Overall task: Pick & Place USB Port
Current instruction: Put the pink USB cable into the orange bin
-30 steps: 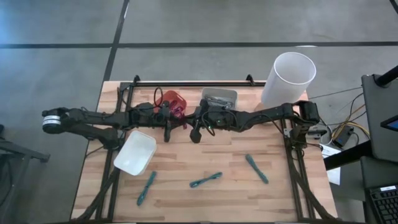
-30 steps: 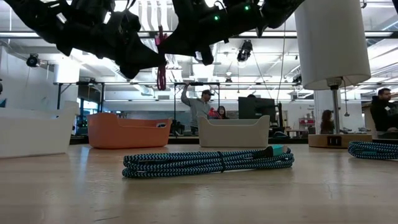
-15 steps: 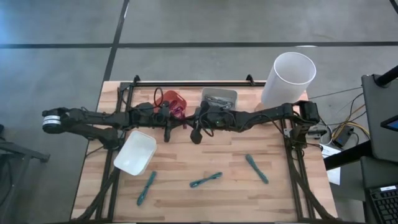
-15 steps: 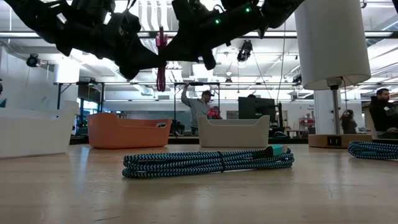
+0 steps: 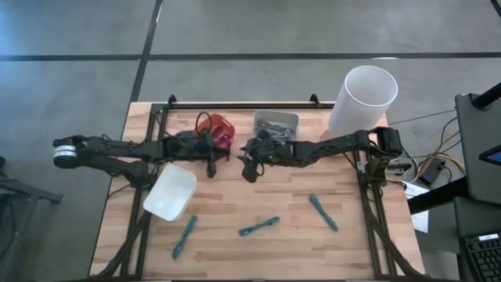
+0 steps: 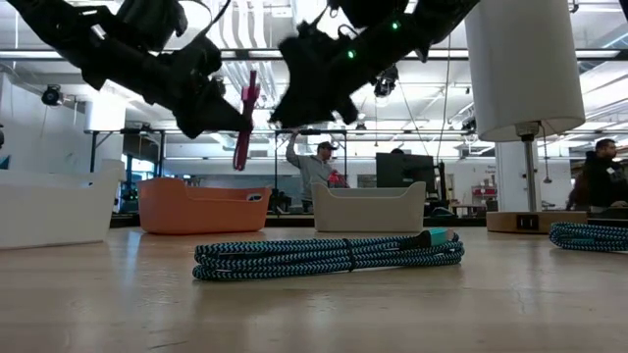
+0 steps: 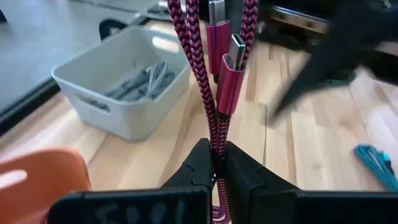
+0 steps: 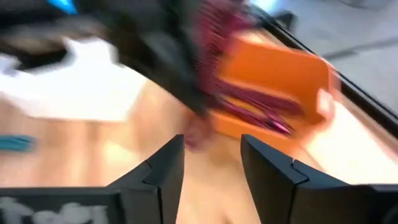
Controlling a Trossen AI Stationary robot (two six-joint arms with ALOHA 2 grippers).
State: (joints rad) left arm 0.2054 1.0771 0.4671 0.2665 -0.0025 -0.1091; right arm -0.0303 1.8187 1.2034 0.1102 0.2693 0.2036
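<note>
High view: left hand [image 5: 211, 162] clamped on magenta cable [image 7: 214, 93], right hand [image 5: 248, 167] open beside it, orange bin [image 5: 221, 128] and grey bin [image 5: 276, 123] behind.

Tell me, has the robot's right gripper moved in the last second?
Yes. In the high view the right gripper has drawn slightly right, away from the left gripper, which holds the braided magenta cable near the fixed orange plastic bin.
</note>
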